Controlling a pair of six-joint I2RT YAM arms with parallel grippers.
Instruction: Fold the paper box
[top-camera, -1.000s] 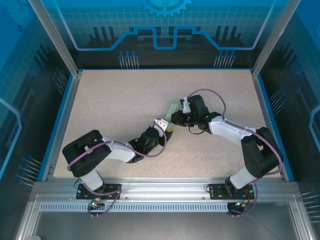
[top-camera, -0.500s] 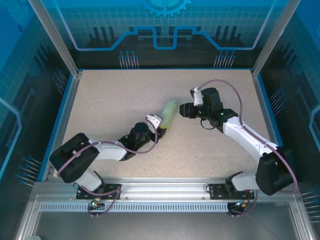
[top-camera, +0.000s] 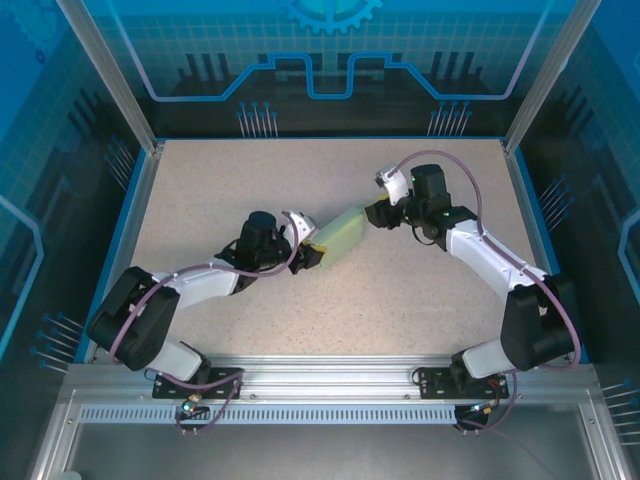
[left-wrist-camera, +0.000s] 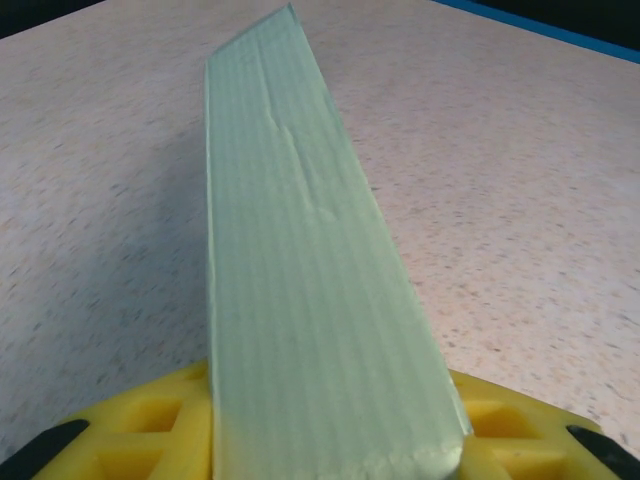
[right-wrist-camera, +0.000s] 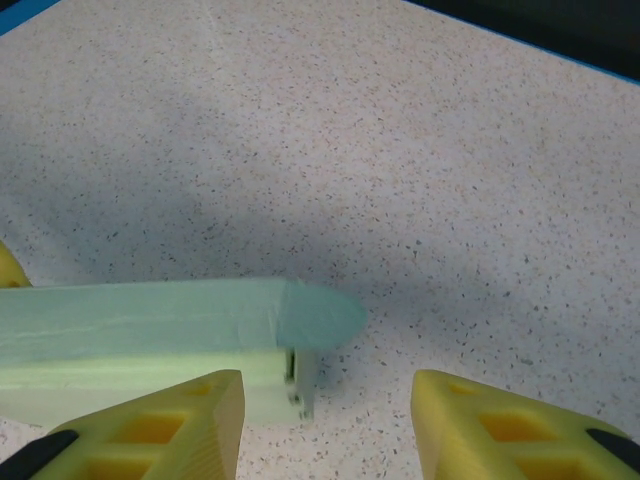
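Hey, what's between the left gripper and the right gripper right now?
The paper box, in the top external view: one end is clamped in the left gripper and the other end reaches the open right gripper.

A speckled beige counter (top-camera: 240, 180) fills mid-frame, edged in blue trim, with aluminium posts (top-camera: 105, 75) and blue patterned panels (top-camera: 330, 50) behind.

One box (top-camera: 343, 231) is counted, at the middle of the table (top-camera: 250, 180). One table is counted. Two arms are counted: the left arm (top-camera: 200, 285) and the right arm (top-camera: 490, 265). Two grippers are counted: the left gripper (top-camera: 305, 245) and the right gripper (top-camera: 378, 212). Two yellow fingers (right-wrist-camera: 160, 435) are counted on each gripper.
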